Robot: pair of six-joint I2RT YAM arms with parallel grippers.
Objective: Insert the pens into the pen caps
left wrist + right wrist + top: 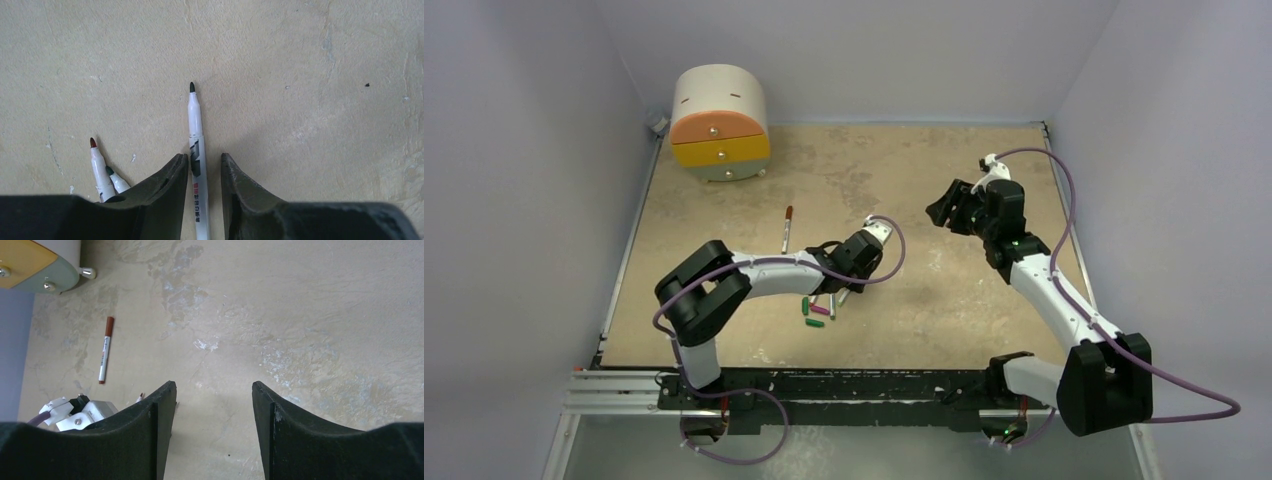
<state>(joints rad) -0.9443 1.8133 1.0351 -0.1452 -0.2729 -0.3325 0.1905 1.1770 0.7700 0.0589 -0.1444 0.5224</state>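
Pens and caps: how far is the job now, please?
Done, it seems: one capped pen lies apart, wearing a dark red cap. In hand: the left gripper straddles a green-tipped pen, jaws open beside it. Left: that pen, a red-tipped pen and a third pen are bare; two green caps and a magenta cap lie loose. The right gripper hangs open and empty.

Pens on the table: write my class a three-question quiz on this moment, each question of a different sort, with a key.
1. True or false: the right gripper holds a pen.
2. Between the fingers of the left gripper lies a pen. Its tip is: A pink, B dark green, C orange.
3. How many uncapped pens show in the left wrist view?

Key: 1 false, it is open and empty; 2 B; 3 three.
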